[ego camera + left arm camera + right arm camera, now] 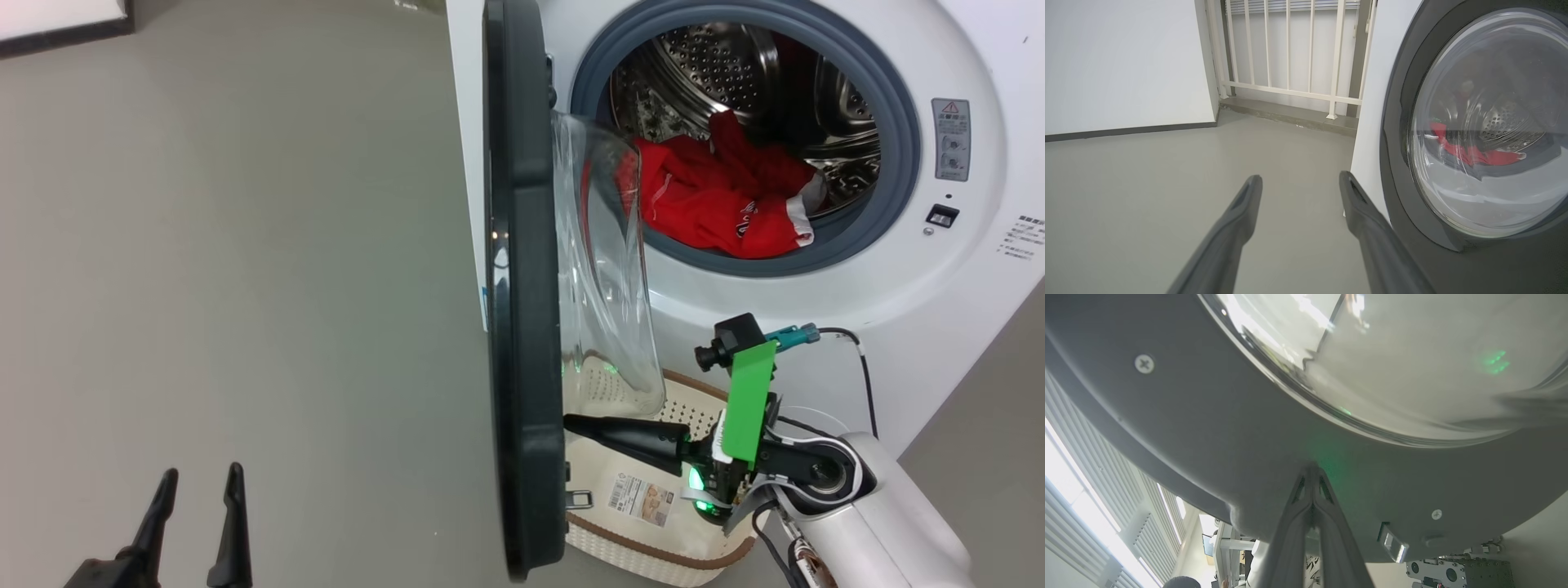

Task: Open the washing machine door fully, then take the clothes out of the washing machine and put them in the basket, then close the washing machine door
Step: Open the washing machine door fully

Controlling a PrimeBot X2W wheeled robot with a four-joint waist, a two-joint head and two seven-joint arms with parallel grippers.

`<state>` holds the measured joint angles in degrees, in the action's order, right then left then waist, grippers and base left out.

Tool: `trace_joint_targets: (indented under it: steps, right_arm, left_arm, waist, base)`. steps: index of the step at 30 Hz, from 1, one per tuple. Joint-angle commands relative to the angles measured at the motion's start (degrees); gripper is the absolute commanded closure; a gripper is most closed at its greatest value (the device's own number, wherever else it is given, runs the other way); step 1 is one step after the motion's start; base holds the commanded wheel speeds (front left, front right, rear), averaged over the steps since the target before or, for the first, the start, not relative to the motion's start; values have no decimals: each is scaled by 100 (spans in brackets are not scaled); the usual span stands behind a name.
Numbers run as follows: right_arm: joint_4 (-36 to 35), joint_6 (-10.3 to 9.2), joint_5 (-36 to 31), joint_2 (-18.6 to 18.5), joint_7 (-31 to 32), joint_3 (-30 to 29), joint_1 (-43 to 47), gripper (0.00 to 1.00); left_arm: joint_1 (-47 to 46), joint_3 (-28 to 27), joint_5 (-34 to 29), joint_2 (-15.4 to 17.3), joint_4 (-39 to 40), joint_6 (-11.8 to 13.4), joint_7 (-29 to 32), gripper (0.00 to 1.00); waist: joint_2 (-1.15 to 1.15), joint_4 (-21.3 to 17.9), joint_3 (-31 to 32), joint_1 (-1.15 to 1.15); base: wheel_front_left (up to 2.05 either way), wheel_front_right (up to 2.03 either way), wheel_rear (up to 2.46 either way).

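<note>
Down at the lower left of the head view, the left gripper (203, 472) hangs over bare grey floor (245, 245), its jaws spread wide with nothing between them. Its wrist view shows the same gripper (1300, 178) just beside the outer face of the washing machine door (1396, 122), apart from it.

On the right, the right gripper (571, 422) reaches sideways above the basket (645, 563), jaws shut tight together and gripping nothing. Their tips (1311, 467) meet the grey inner face of the door (1208, 437) just under the glass bowl, seemingly touching it.

The basket sits on the floor in front of the washing machine (963, 245), on the inner side of the door, with a paper label (641, 500) lying in its bottom.

The door (518, 286) stands swung out, edge-on to the head camera, its clear window (608, 269) bulging toward the machine.

Farther back, the round opening with its grey gasket (898, 147) is uncovered. The red clothes (718, 204) lie crumpled in the bottom of the steel drum (718, 65), one white-trimmed edge close to the gasket's lower lip.
</note>
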<state>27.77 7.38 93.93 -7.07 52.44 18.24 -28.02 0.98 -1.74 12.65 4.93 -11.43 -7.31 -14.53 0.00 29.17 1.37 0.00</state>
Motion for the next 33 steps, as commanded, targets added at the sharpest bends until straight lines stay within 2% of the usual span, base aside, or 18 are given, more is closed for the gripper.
trace_joint_targets:
  steps: [1,19,33]
  right_arm:
    - [-188,11,71,155,47,122,-194,100]
    - [-100,11,39,328,59,187,-343,100]
    - [-368,11,48,386,50,281,-260,100]
  left_arm:
    - [-80,-223,-50,82,165,-18,-47,0]
    - [-91,-302,-90,-2,188,-18,-47,0]
    - [-114,-211,-60,20,124,-18,-47,0]
  waist:
    - [0,23,-39,0]
    - [0,32,-89,0]
    - [0,5,-56,0]
  base:
    - [0,0,0]
    - [0,0,0]
    - [0,0,0]
